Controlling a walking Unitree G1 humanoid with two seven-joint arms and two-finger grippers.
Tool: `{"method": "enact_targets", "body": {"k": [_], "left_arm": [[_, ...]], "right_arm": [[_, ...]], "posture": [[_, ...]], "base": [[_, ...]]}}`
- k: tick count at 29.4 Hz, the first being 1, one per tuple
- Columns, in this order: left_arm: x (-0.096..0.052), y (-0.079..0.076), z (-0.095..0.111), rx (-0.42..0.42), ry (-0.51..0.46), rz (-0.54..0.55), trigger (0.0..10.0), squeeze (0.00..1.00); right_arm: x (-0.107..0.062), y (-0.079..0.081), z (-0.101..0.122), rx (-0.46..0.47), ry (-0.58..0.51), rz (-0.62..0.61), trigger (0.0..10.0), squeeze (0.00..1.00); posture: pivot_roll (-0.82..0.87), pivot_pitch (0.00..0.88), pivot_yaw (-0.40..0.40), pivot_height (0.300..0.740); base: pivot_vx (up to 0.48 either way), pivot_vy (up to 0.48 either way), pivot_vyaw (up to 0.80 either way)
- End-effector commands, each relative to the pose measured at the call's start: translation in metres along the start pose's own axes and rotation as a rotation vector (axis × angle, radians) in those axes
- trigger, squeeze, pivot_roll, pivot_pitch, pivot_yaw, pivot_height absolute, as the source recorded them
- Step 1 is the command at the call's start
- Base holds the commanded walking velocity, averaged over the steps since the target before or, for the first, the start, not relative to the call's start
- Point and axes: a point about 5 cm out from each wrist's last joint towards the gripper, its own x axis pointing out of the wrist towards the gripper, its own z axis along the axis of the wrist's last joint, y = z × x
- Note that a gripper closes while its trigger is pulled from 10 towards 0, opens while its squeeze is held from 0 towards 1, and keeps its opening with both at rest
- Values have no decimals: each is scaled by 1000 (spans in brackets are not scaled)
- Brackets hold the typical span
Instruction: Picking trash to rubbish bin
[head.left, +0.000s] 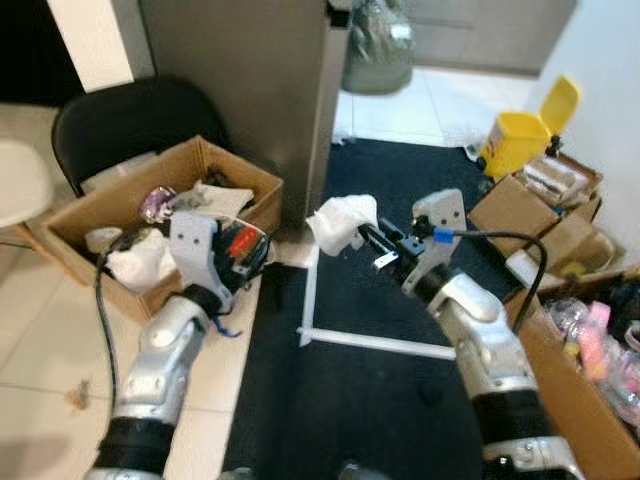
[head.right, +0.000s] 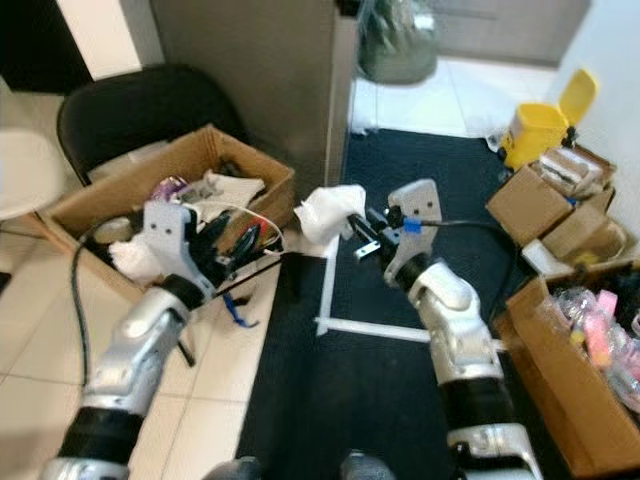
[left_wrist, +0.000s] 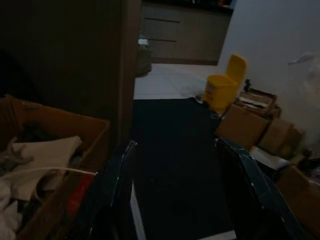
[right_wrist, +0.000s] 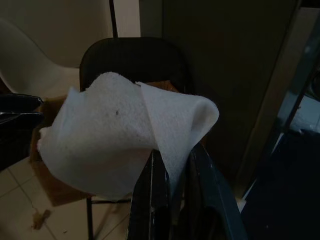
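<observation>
Tissue, one, pinched in right gripper.

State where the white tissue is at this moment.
The white tissue is pinched in the right tool, held in the air above the dark mat, just right of the cardboard box of rubbish.

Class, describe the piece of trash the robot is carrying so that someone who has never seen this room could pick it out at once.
Start at the dark rug that runs toward the yellow bin. Above its near left edge, the right gripper reaches forward, fingers closed on a crumpled white tissue. Unlike the white scraps lying in the cardboard box beside it, this one is held in the air.
</observation>
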Motion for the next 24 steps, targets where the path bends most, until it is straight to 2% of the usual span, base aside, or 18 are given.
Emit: {"method": "enact_targets", "body": {"k": [1, 24], "left_arm": [[-1, -2, -1, 12, 8, -9, 10000, 0], [-2, -1, -1, 30, 17, 0, 10000, 0]], "right_arm": [[-3, -2, 1, -21, 1, 1, 10000, 0], [-2, -3, 2, -21, 2, -5, 10000, 0]], "posture": [[-20, 0, -38, 740], [-17, 0, -39, 740]], "base": [[394, 0, 0], [393, 0, 0]]}}
